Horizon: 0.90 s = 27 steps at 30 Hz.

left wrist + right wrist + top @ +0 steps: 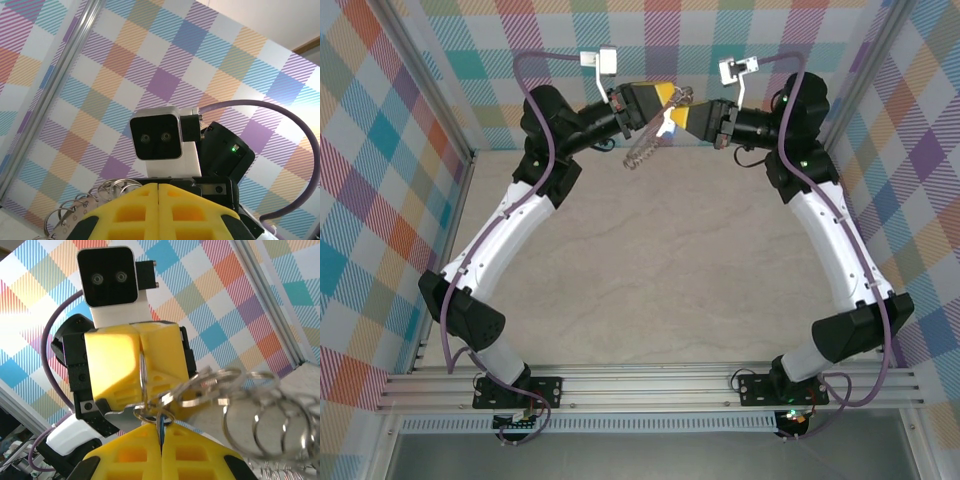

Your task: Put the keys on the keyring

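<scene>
Well, your left gripper (159,189) clamps the keyring (200,390), your right gripper (161,442) pinches the blue key (160,426) at its loops; whether it's threaded on, you can't tell.

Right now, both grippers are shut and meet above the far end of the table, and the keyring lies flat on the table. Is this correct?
Not quite: the keyring hangs in the air from the shut left gripper, not flat on the table, as the top external view shows. The rest holds.
</scene>
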Available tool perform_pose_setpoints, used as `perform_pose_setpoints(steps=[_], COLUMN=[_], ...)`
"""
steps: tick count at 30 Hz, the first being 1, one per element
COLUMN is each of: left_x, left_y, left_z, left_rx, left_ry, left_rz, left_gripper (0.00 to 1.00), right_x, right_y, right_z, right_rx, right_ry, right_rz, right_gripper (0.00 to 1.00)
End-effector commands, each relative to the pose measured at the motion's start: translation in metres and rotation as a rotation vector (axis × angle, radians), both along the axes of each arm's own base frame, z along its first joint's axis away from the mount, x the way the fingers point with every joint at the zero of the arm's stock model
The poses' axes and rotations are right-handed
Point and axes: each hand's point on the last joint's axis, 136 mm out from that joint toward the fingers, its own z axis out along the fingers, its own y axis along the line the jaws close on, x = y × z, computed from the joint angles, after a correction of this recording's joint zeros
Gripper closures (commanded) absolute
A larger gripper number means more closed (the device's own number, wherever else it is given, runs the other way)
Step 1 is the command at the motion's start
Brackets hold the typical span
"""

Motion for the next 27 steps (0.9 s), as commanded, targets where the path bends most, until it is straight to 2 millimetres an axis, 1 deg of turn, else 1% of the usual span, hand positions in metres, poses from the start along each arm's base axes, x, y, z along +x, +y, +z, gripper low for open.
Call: perform_pose_setpoints(steps=[1,5,7,13,14,16,18,19,21,24,27], left_x=[-0.020,-0.022,-0.021,-0.017,-0.014,-0.012,-0.010,-0.009,-0.009,-0.009,-0.009], left_y=[-0.008,-0.010,-0.010,-0.007,-0.007,-0.005,-0.004,-0.003,-0.003,-0.003,-0.004], left_z=[0.005,-0.001,-0.004,-0.002,-0.001,-0.001,0.000,0.001,0.003,0.006,0.008], left_rx=[-0.022,-0.018,-0.017,-0.031,-0.034,-0.042,-0.055,-0.063,-0.077,-0.096,-0.105], left_ry=[-0.019,-0.006,0.000,0.010,0.014,0.023,0.027,0.028,0.033,0.034,0.034], left_rz=[-0.046,-0.049,-0.044,-0.013,-0.004,0.013,0.024,0.027,0.025,0.016,0.005], left_gripper=[1.00,1.00,1.00,1.00,1.00,1.00,1.00,1.00,1.00,1.00,1.00], right_x=[-0.005,-0.001,-0.001,-0.004,-0.004,-0.006,-0.008,-0.009,-0.010,-0.014,-0.019], right_y=[0.015,0.021,0.021,0.017,0.016,0.012,0.004,-0.001,-0.012,-0.029,-0.042], right_z=[0.012,0.009,0.007,-0.004,-0.007,-0.013,-0.018,-0.021,-0.024,-0.024,-0.017], right_rx=[0.016,0.015,0.012,-0.026,-0.034,-0.051,-0.061,-0.065,-0.065,-0.062,-0.055], right_ry=[-0.028,-0.013,-0.008,0.003,0.010,0.023,0.031,0.036,0.041,0.039,0.021], right_rz=[0.040,0.043,0.039,0.004,-0.004,-0.024,-0.045,-0.062,-0.093,-0.131,-0.160], right_gripper=[1.00,1.00,1.00,1.00,0.95,0.75,0.59,0.54,0.51,0.50,0.50])
